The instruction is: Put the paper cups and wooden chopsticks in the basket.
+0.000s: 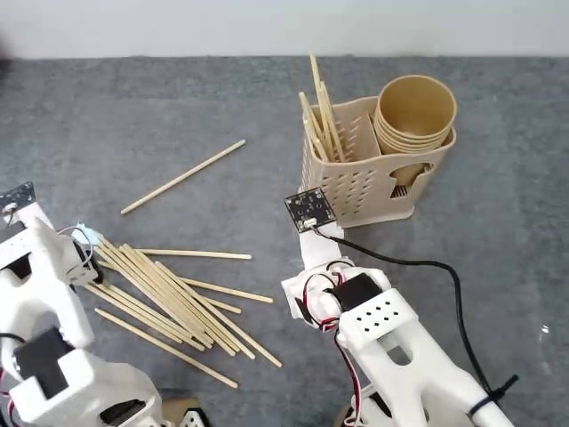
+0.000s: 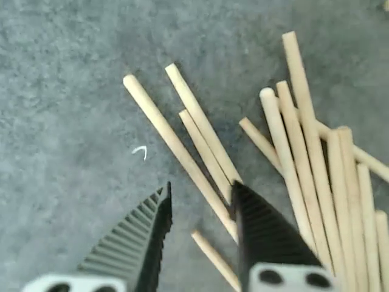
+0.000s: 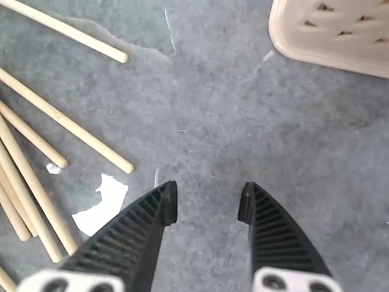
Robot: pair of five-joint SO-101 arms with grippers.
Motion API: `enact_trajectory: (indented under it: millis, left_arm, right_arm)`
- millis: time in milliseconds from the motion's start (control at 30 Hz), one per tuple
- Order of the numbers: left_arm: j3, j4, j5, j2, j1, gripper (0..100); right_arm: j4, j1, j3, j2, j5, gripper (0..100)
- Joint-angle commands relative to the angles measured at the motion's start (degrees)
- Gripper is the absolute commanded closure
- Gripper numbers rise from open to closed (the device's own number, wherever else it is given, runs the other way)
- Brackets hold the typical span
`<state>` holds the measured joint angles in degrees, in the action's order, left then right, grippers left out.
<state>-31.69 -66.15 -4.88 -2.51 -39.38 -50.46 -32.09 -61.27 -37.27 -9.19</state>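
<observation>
Jaws part open and empty on both arms. The left jaws hang low over the ends of the chopsticks (image 2: pixel 304 164), and 1 stick (image 2: pixel 179 155) runs slantwise up to the tip of 1 jaw. The right jaws hang over bare worktop (image 3: pixel 243 121), with a scrap of white paper (image 3: pixel 103 207) just beside them and a corner of the basket (image 3: pixel 328 33) at upper right.

From the high view, the pile (image 1: pixel 169 298) lies loose at lower left and a stray stick (image 1: pixel 182 176) sits well apart at upper left. The basket (image 1: pixel 356 191) stands right of centre, with the cups (image 1: pixel 416 111) nested in 1 compartment and a few sticks (image 1: pixel 318 111) upright in another.

I judge these sticks to be light, stiff, smooth and round, so they will likely roll or pivot if pinched near an end. I would close across the length, near the middle, and choose 1 lying single at the pile's edge rather than the crossed ones. The cups look thin and easy to crush, best held lightly at the rim.
</observation>
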Motion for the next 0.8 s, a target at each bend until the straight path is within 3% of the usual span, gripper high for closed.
enact_trajectory:
  millis: [0, 333, 533, 767]
  left_arm:
    - [2.8, 2.9, -1.1, -0.4, -0.1, 81]
    - [2.9, 5.1, -1.1, -9.8, 0.0, 82]
    - [4.8, 5.1, -1.1, -11.7, 0.4, 99]
    - [4.9, 4.8, -1.4, -11.7, 1.8, 99]
  right_arm:
    - [0.7, 0.7, 0.2, -1.8, -0.4, 81.6]
    - [0.6, 0.7, 0.2, -1.6, -0.4, 81.6]
    - [0.4, 0.8, 0.2, -1.9, -0.4, 81.6]
    - [0.3, 0.8, 0.2, -1.9, -0.4, 81.6]
